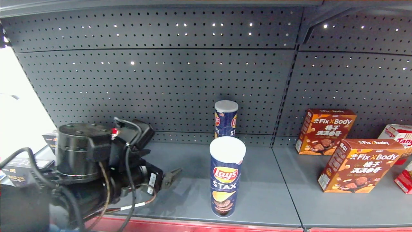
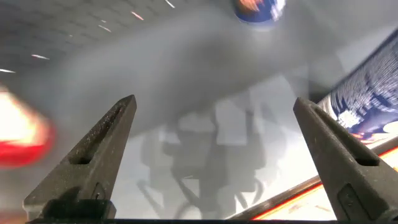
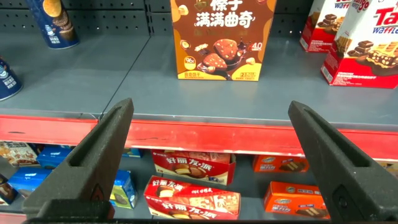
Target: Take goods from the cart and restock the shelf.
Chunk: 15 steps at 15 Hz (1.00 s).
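The shelf is a grey board with a red front lip and a pegboard back. Well off to the robot's right of the left hand stand two brown boxes, upright, one behind the other. The nearer one faces the right hand straight across the lip. Past them are at least two red-and-white boxes.

Two chip cans stand upright with their long axes vertical, one behind the other. The front can is near the left hand's fingertips, to the robot's right of them, and much closer to that hand than to the right hand.

The left hand lies low over the board with its fingers apart, holding nothing. The right hand hangs in front of the lip, also spread and empty.

Behind the left arm sit a few dark boxes. They may be the cart's stock, but I cannot tell. With both hands empty, a fetch from there looks likely next, and the left arm is the nearer.
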Motion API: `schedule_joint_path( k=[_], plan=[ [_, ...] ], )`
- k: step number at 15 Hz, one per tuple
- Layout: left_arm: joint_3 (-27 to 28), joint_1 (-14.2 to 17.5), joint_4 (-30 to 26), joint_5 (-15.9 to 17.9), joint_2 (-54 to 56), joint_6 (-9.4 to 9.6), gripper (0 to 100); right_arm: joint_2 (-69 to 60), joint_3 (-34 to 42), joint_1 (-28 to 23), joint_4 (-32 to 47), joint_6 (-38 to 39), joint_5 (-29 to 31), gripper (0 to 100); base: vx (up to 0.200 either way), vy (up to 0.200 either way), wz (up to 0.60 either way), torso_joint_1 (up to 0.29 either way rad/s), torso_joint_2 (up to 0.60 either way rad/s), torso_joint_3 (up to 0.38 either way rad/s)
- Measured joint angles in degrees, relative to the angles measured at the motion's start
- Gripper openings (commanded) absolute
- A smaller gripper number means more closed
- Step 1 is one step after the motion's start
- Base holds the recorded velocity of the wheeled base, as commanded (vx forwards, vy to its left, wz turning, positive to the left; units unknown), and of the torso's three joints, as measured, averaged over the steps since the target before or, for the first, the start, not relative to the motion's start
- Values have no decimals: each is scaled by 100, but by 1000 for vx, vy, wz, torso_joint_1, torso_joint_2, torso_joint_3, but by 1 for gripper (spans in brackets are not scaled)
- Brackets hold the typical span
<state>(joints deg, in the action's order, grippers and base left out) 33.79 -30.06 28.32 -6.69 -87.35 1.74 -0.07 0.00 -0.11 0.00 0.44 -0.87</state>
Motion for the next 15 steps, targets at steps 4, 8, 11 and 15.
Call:
schedule_joint_path(
  k=[4, 8, 11, 15],
  plan=[
    [-160, 516, -1242, -15, 1810, 115, 100, 0, 0, 4, 0, 0, 2, 100, 0, 0, 0, 0, 0, 0],
    [-1007, 1425, -1893, -44, 4074, -236, 100, 0, 0, 0, 0, 5, 0, 100, 0, 0, 0, 0, 0, 0],
    [-2415, 1888, -2058, -44, 5742, -360, 100, 0, 0, 1, 0, 0, 0, 100, 0, 0, 0, 0, 0, 0],
    [-3267, 2510, -2545, 427, 7377, -371, 100, 0, 0, 4, 0, 0, 0, 100, 0, 0, 0, 0, 0, 0]
  ],
)
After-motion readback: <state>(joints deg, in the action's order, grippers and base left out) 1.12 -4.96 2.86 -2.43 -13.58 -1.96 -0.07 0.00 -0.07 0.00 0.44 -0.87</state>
